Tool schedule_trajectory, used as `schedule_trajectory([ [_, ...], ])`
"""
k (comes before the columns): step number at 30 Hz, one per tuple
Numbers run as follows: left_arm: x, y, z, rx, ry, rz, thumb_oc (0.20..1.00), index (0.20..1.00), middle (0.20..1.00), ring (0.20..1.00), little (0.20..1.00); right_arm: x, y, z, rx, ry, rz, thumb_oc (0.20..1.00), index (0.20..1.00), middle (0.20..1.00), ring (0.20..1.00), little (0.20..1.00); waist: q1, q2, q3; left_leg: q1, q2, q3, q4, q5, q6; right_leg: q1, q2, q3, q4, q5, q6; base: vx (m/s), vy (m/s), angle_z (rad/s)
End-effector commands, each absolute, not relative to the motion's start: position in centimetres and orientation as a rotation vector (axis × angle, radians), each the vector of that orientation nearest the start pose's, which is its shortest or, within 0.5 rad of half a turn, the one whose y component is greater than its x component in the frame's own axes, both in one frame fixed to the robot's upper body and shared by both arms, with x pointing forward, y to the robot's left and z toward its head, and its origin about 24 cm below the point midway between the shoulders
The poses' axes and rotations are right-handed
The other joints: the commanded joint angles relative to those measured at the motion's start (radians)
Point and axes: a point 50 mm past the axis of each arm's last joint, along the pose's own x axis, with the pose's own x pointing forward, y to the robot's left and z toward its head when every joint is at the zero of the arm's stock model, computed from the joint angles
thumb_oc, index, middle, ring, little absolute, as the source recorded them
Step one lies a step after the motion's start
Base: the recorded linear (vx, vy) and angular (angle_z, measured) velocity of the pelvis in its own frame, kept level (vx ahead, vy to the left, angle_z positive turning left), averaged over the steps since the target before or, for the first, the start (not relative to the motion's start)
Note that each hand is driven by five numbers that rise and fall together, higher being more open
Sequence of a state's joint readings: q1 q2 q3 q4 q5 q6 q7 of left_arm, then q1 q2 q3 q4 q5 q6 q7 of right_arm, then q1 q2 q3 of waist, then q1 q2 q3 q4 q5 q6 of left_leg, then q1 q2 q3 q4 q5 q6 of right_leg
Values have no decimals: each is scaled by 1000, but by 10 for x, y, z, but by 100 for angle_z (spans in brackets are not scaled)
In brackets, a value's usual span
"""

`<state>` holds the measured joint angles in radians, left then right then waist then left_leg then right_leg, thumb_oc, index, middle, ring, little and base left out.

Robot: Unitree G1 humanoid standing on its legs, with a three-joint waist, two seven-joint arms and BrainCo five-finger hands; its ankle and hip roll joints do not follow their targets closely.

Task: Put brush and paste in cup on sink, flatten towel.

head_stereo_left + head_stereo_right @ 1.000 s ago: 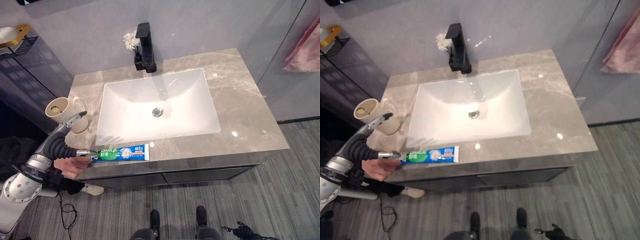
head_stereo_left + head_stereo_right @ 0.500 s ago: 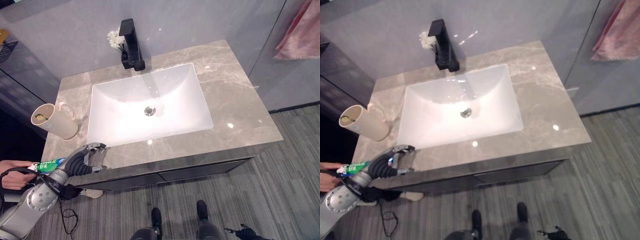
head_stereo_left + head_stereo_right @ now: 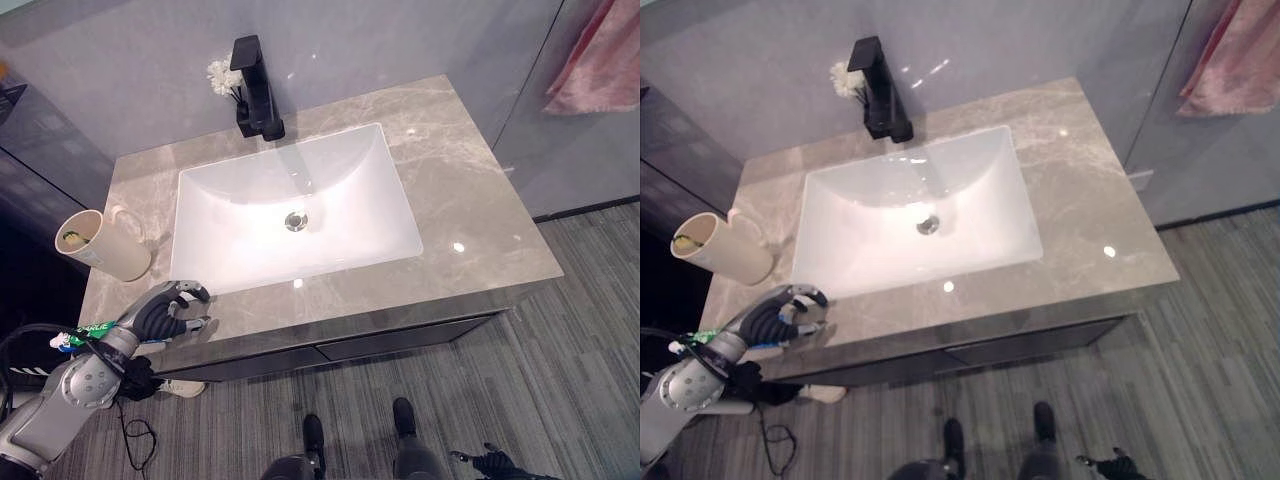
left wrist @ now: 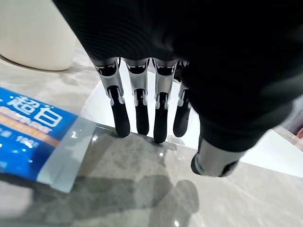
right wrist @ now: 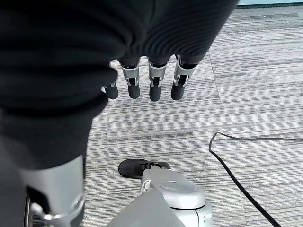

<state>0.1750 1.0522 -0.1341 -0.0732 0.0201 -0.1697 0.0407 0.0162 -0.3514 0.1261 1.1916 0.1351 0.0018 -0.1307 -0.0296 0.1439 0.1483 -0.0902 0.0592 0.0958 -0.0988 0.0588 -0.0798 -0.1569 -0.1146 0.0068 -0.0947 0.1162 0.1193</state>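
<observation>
My left hand point(image 3: 160, 312) rests on the front left corner of the grey stone counter point(image 3: 470, 190), open and holding nothing. In the left wrist view its fingers point(image 4: 142, 113) point down at the counter by the basin's rim. The blue and green toothpaste tube point(image 4: 28, 127) lies beside them, apart from the fingers; its green end point(image 3: 85, 335) shows by my wrist past the counter's left corner. A beige cup point(image 3: 105, 250) stands upright at the counter's left edge with something yellowish inside. A pink towel point(image 3: 600, 55) hangs at the upper right. My right hand point(image 5: 154, 87) hangs open over the floor.
A white basin point(image 3: 240, 230) is sunk into the middle of the counter. Behind it stands a black tap point(image 3: 255, 90) with a small white flower point(image 3: 220, 75) beside it. Grey striped floor lies in front of the cabinet.
The camera has shifted. My left hand came down to the counter's front left corner. The tube went left and now lies on the counter beside my fingers.
</observation>
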Motion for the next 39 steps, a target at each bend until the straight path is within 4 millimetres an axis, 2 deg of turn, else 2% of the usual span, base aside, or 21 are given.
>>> schedule_trajectory([
  [1, 221, 272, 85, 1044, 11, -307, 545, 545, 545, 545, 545, 102, -281, -143, -337, 1139, -318, 1000, 1000, 1000, 1000, 1000, -28, -28, 12, 23, -20, 9, 12, -38, -7, 2, -79, -16, 7, 23, 111, 0, 0, 0],
  [2, 221, 271, 86, 1050, 9, -309, 529, 529, 529, 529, 529, 102, -281, -143, -336, 1142, -320, 1000, 1000, 1000, 1000, 1000, -28, -28, 12, 25, -20, 9, 12, -39, -7, 3, -79, -15, 7, 22, 111, 0, 0, 0],
  [4, 221, 271, 84, 1054, 9, -308, 435, 435, 435, 435, 435, 100, -281, -143, -334, 1148, -325, 1000, 1000, 1000, 1000, 1000, -29, -27, 11, 29, -19, 9, 12, -41, -7, 6, -78, -14, 7, 20, 112, 10, -6, -2],
  [5, 221, 270, 85, 1064, -2, -307, 316, 316, 316, 316, 316, 98, -280, -144, -333, 1154, -327, 1000, 1000, 1000, 1000, 1000, -29, -27, 8, 35, -16, 11, 12, -42, -8, 10, -77, -14, 7, 17, 112, 26, -17, -6],
  [8, 222, 269, 87, 1079, -15, -305, 200, 200, 200, 200, 200, 95, -280, -145, -326, 1159, -332, 1000, 1000, 1000, 1000, 1000, -31, -30, 2, 45, -13, 11, 12, -44, -10, 22, -75, -13, 7, 14, 111, 12, -15, -3],
  [20, 225, 266, 92, 1106, -56, -286, 200, 200, 200, 200, 200, 84, -276, -149, -313, 1199, -329, 1000, 1000, 1000, 1000, 1000, -29, -50, -29, 77, -2, 0, 12, -50, -16, 63, -71, -29, 7, 2, 111, 5, -7, 1],
  [21, 226, 266, 93, 1107, -60, -284, 253, 253, 253, 253, 253, 83, -275, -150, -312, 1202, -326, 1000, 1000, 1000, 1000, 1000, -28, -53, -32, 79, 0, 0, 12, -50, -17, 67, -71, -31, 7, 1, 110, 0, 0, 0],
  [22, 226, 265, 95, 1111, -72, -279, 395, 395, 395, 395, 395, 83, -274, -150, -310, 1203, -325, 1000, 1000, 1000, 1000, 1000, -27, -56, -36, 81, 1, -3, 12, -51, -18, 70, -71, -33, 7, 1, 110, 0, 0, 0],
  [23, 226, 264, 99, 1106, -92, -268, 809, 809, 809, 809, 809, 81, -273, -151, -311, 1213, -323, 1000, 1000, 1000, 1000, 1000, -22, -63, -42, 84, 2, -7, 12, -51, -18, 77, -70, -37, 7, 1, 110, 0, 0, 0],
  [24, 226, 264, 101, 1105, -106, -256, 1000, 1000, 1000, 1000, 1000, 80, -272, -152, -312, 1220, -322, 1000, 1000, 1000, 1000, 1000, -19, -67, -45, 86, 3, -11, 12, -51, -19, 82, -69, -40, 7, -1, 109, 0, 0, 0],
  [33, 223, 266, 135, 1054, -257, -116, 1000, 1000, 1000, 1000, 1000, 76, -263, -157, -325, 1263, -275, 1000, 1000, 1000, 1000, 1000, 11, -102, -74, 95, 10, -38, 12, -50, -24, 114, -66, -72, 7, -11, 101, -4, -16, 12],
  [37, 218, 272, 159, 1040, -352, -16, 1000, 1000, 1000, 1000, 1000, 78, -255, -159, -341, 1279, -227, 1000, 1000, 1000, 1000, 1000, 34, -119, -82, 93, 13, -64, 12, -42, -29, 133, -65, -94, 7, -20, 92, -18, -28, 18],
  [39, 216, 273, 162, 1035, -359, -3, 1000, 1000, 1000, 1000, 1000, 78, -254, -160, -343, 1284, -217, 1000, 1000, 1000, 1000, 1000, 33, -122, -82, 92, 13, -70, 12, -41, -30, 137, -65, -100, 7, -23, 91, -7, -28, 15],
])
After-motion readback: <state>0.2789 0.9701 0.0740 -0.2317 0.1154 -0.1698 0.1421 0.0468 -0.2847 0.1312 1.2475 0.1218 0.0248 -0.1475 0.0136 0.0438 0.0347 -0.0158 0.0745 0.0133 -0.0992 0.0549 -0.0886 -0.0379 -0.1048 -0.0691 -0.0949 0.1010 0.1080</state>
